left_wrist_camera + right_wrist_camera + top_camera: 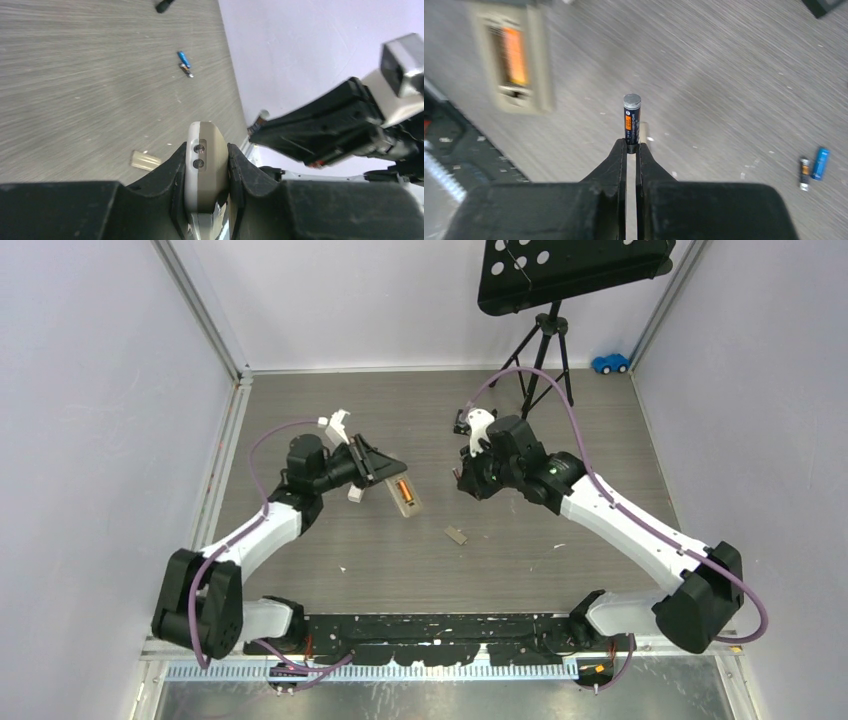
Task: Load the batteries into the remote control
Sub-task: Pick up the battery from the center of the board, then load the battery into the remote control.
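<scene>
The remote control is clamped at one end between the left fingers. It is in motion left of centre in the top view, with its open compartment turned up toward the other arm. Its far end is clear of the tabletop. One orange battery is already seated in the compartment. The blur at the upper left of the right wrist view hides how much room is left beside it.

A second battery, dark with an orange label, is pinched by its lower end between the clenched right fingers. It stands out past the tips, so most of its length is free to be laid into the slot. It is held well apart from the remote.

A small flat cover lies on the tabletop just below the remote in the top view, apparently set aside to expose the compartment. A blue battery and a dark battery lie side by side at the lower right of the right wrist view.

The loading is judged partly done. The next move calls for the held battery to be lined up with the slot.
</scene>
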You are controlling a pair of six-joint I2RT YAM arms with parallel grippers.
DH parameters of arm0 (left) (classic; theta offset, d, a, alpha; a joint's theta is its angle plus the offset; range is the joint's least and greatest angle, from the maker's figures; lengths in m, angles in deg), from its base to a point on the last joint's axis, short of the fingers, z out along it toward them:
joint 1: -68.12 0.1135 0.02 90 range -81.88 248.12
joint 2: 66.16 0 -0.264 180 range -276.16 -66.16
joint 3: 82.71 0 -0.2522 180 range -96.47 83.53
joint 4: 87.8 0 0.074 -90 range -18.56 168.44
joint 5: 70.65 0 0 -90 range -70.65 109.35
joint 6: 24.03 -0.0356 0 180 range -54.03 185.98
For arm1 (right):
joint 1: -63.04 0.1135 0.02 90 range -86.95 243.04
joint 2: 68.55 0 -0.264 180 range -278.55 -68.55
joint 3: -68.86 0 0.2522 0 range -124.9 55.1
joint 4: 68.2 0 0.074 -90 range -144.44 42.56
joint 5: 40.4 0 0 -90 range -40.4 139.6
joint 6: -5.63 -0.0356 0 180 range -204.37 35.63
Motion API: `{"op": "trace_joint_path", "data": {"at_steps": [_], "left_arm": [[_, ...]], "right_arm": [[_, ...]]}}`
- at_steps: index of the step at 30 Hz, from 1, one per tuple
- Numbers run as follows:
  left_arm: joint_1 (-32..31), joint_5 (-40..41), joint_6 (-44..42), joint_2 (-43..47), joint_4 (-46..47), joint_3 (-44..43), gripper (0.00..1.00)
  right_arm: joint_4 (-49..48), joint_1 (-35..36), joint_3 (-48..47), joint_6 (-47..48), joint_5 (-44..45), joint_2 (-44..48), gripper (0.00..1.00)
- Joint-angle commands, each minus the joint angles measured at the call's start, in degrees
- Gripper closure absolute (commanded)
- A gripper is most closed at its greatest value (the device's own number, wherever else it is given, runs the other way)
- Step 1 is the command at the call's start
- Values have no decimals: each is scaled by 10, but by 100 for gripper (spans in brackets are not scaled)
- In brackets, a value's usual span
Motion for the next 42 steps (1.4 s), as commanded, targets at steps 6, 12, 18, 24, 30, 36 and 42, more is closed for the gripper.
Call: {"op": "trace_joint_path", "data": {"at_steps": [6, 12, 18, 24, 30, 36, 42], "left_arm": [[-83, 58, 90, -87, 249, 9, 100], [-107, 66, 145, -137, 319, 11, 100], [-108, 66, 183, -168, 374, 18, 100], [-112, 69, 188, -171, 382, 22, 100], [-120, 78, 180, -164, 382, 30, 100], [-122, 80, 178, -164, 381, 32, 100], [-123, 80, 180, -161, 380, 29, 100]], "right_arm": [[111, 80, -123, -102, -16, -3, 97], [211, 101, -201, -101, 17, -65, 97], [236, 115, -220, -89, 28, -92, 96], [238, 121, -225, -86, 48, -119, 95], [240, 122, -237, -88, 82, -144, 94], [242, 122, -243, -89, 92, -150, 93], [240, 122, -240, -81, 72, -153, 81]]}}
